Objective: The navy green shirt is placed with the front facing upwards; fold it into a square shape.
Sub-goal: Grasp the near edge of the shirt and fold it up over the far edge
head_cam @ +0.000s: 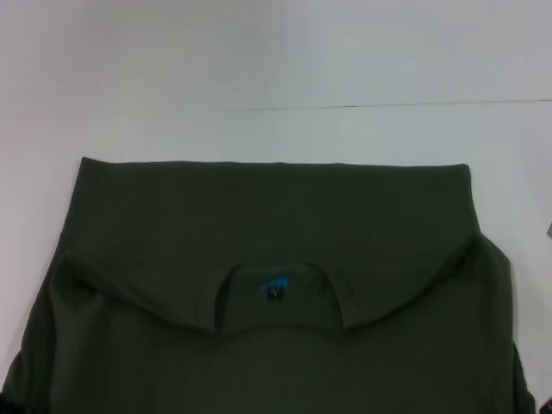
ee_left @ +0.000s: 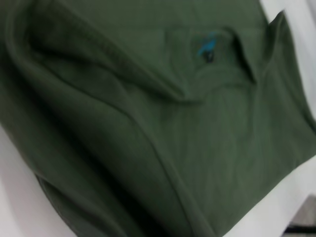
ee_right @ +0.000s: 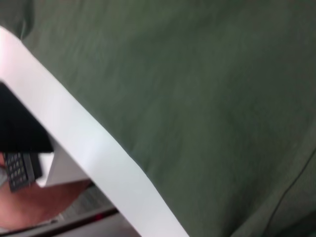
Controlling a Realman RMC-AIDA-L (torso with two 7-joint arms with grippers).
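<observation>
The shirt (head_cam: 276, 285) is shown lying on the white table (head_cam: 276, 69), near the robot's edge of it and filling the lower half of the head view. The far part is already doubled over toward the robot, so that a straight folded edge faces away and the collar (head_cam: 274, 297), with its small blue-marked label (head_cam: 274, 289), lies near the middle. No chest lettering is visible; the plain side is uppermost.

In the left wrist view the same collar (ee_left: 212, 54) and a thick rolled ridge of cloth along one side (ee_left: 98, 128) are seen at close range. In the right wrist view smooth cloth (ee_right: 197, 98) and the table edge (ee_right: 84, 133) are seen, with a dark keypad and part of a person beyond the edge.

Neither gripper is visible in any view, so the state of their fingers cannot be told; each arm is judged to be at its own side of the shirt.

The cloth is judged to be light, soft and limp: it is expected to sag and crease when lifted, and to drag on the table rather than slide freely. Nothing in it is fragile. A hold is best taken at the two near corners or along the side edges, where layers can be pinched together, with both sides moved evenly so that the fold lands square.
</observation>
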